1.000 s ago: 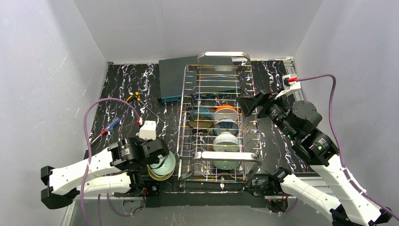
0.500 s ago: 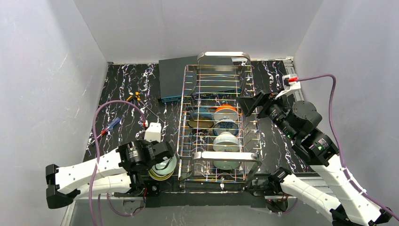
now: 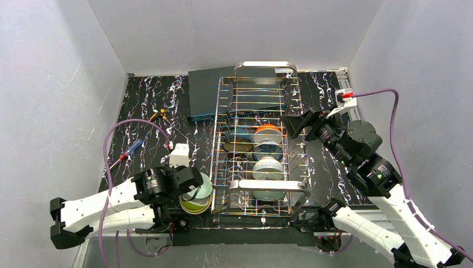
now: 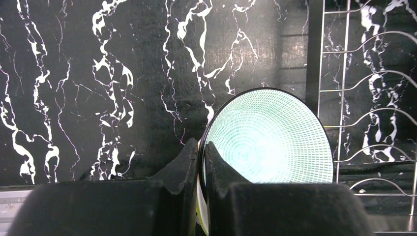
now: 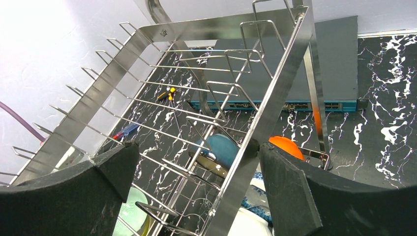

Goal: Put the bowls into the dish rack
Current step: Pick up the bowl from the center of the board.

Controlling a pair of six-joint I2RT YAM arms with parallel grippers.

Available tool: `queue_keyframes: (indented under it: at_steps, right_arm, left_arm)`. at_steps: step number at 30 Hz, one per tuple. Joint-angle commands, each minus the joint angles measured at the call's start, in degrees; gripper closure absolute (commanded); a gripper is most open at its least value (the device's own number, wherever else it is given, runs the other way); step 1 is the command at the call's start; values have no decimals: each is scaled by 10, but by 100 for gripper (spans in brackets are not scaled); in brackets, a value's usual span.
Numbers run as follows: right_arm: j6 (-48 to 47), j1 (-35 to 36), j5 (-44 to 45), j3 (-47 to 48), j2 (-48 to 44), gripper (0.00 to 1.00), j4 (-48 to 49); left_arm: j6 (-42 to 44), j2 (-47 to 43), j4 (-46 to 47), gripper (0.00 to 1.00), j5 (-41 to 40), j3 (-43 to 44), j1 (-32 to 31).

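Left gripper [image 4: 200,147]: clenched on the rim of the pale green bowl [image 4: 271,137], one finger inside and one outside; a rim pinch suits a shallow, thin wall.
Pale green bowl: tilted up on its edge, inside facing the camera, just beside the near-left corner of the dish rack [image 3: 266,185]; held edgewise, probably so it can slide between tines.
Lime-yellow bowl [image 3: 194,206]: on the black marble table [image 3: 145,106] under the green one; whether the two touch I cannot tell.
Step in hand: likely lifting the green bowl clear before carrying it over the rack wall.
Dish rack: standing mid-table, long side running away from the arms; only the nearer tines in its left half look free.
Racked bowls: orange-backed bowl [image 3: 268,132] and blue-patterned bowl [image 3: 268,149] stand on edge in the right row with paler ones nearer; upright so they drain and pack closely.
Right gripper [image 5: 196,152]: spread wide, grasping nothing, poised at the rack's right wall; possibly waiting or ready to steady it.
Dark-teal box [image 3: 203,95]: flat at the far edge, partly behind the rack.
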Motion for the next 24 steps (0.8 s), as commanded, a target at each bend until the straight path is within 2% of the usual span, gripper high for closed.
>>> queue_keyframes:
  at_steps: [1, 9, 14, 19, 24]
  right_arm:
    - [-10, 0, 16, -4, -10, 1, -7]
    - [-17, 1, 30, -15, -25, 1, -30]
    - [-26, 0, 37, -32, -41, 1, -54]
    - [-26, 1, 50, -43, -56, 1, -85]
    - [-18, 0, 57, -55, -72, 1, -109]
  left_arm:
    - [14, -22, -10, 100, -49, 42, 0]
    - [78, -89, 46, 100, -54, 51, 0]
    - [150, -151, 145, 100, -48, 16, 0]
    - [285, -198, 323, 100, -27, -64, 0]
    - [431, -207, 578, 100, -15, -168, 0]
